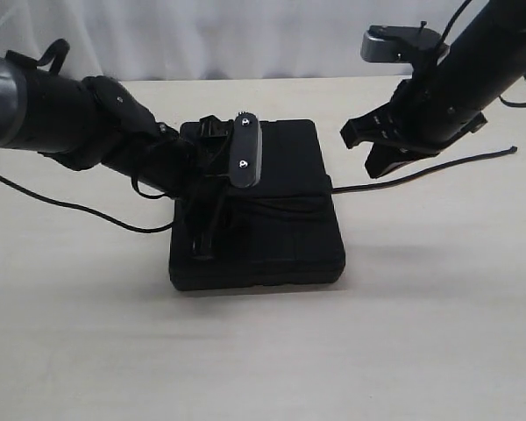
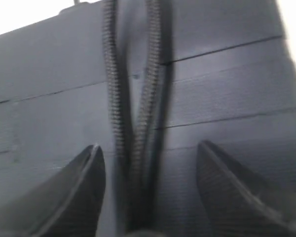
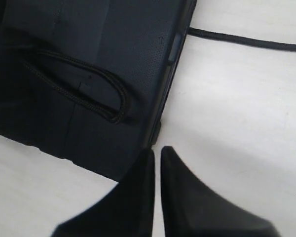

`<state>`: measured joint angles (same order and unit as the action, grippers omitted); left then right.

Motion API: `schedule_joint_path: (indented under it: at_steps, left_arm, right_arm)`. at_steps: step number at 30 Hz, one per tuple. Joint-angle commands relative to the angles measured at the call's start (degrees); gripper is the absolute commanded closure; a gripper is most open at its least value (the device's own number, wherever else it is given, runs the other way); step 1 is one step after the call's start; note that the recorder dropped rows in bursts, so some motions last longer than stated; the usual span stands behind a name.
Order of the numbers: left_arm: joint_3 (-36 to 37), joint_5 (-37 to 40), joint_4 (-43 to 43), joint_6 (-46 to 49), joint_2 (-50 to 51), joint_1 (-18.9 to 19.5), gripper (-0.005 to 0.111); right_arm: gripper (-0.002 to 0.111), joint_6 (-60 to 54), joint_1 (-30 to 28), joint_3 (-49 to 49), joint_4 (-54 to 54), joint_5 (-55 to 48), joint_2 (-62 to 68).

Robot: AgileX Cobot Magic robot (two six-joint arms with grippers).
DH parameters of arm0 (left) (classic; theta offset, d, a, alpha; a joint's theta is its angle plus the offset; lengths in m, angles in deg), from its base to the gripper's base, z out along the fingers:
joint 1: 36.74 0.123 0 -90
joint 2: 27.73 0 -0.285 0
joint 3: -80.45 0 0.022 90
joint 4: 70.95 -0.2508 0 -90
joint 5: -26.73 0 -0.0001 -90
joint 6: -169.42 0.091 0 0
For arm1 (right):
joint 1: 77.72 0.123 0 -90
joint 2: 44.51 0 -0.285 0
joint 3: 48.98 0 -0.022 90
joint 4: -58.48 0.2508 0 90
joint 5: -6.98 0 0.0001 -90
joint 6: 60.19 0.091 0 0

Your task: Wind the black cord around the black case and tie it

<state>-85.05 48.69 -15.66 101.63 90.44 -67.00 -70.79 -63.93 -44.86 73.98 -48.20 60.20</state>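
Nearest, item one: tabletop (image 1: 263, 368), pale cream with a faint grain, matte, running from the front edge back across the whole exterior view. Item two, mid-table: the black case (image 1: 285, 250), lying flat with its lid up, ribbed panels plain in the left wrist view (image 2: 227, 84). Its long axis appears to run from the near side away toward the backdrop, a short end facing the viewer; which end carries the handle cannot be told. Item three: the black cord (image 1: 412, 178), braided, crossing the lid the short way. It shows as two strands side by side (image 2: 113, 98) and as a loop lying on the lid (image 3: 79, 64). One tail trails off the case's right side over the table, and a thin dark line curving away on the left looks like the other. Item four: left gripper (image 1: 202, 237), reaching in from the left over the lid's left half and hiding part of lid and cord. Its jaws are partly open, astride the two strands (image 2: 148, 144) without pinching them, and its wrist camera (image 1: 245, 149) sits above. Item five, farther back, right: right gripper (image 1: 368, 153), raised off the table beside the case, jaws drawn together (image 3: 157, 150) on nothing. Farthest: white curtain (image 1: 245, 35).
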Motion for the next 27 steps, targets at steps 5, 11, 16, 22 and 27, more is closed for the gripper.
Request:
schedule_joint_path:
  at_steps: [5, 11, 16, 22, 27]
  left_arm:
    - [0.29, -8.0, 2.39, 0.0, 1.01, -0.31, 0.053]
    - [0.29, -7.7, 2.39, 0.5, 2.79, -0.31, 0.07]
    - [0.17, -7.7, 2.14, 0.64, 2.79, -0.31, 0.107]
    - [0.17, -7.3, 1.96, 0.17, -0.71, -0.31, 0.107]
    - [0.17, -7.32, 2.46, 0.06, -3.36, -0.31, 0.107]
  right_arm:
    - [0.104, -2.28, -0.31, -0.11, 1.97, 0.82, -0.65]
    - [0.104, -2.28, -0.31, -0.11, 3.51, 4.54, -0.65]
    - [0.104, -2.28, -0.31, -0.11, 3.51, 6.3, -0.65]
    - [0.104, -2.73, -0.31, 0.5, 3.27, 5.89, -0.65]
    - [0.104, 6.28, -4.61, 6.52, -2.56, 15.11, -0.65]
